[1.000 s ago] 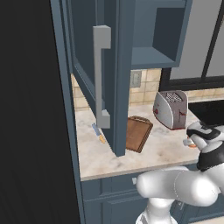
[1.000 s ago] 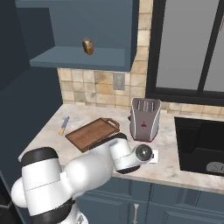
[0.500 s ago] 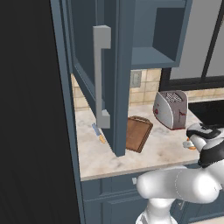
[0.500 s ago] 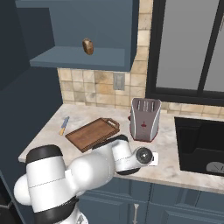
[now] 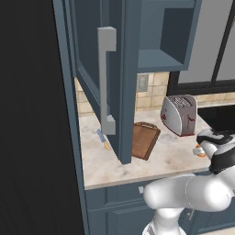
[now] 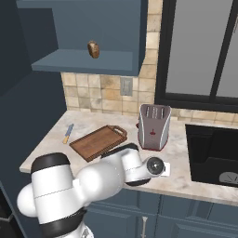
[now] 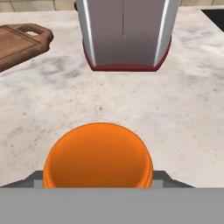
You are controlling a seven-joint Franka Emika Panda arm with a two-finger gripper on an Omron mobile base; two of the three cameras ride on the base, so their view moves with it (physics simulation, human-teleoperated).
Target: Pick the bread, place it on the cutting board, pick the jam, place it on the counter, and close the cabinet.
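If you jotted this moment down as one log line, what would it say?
gripper: closed around jam, low over counter | bread: on cabinet shelf | cutting board: bare | cabinet door: open

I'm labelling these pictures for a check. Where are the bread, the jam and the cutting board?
bread (image 6: 93, 49): right base view, middle of the lump on the cabinet shelf.
jam (image 7: 98, 157): hand view, middle of the orange lid.
cutting board (image 6: 96, 142): right base view, middle of its flat top.

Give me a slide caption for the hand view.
Orange jam sits low between the jaws, toaster ahead, cutting board on the counter.
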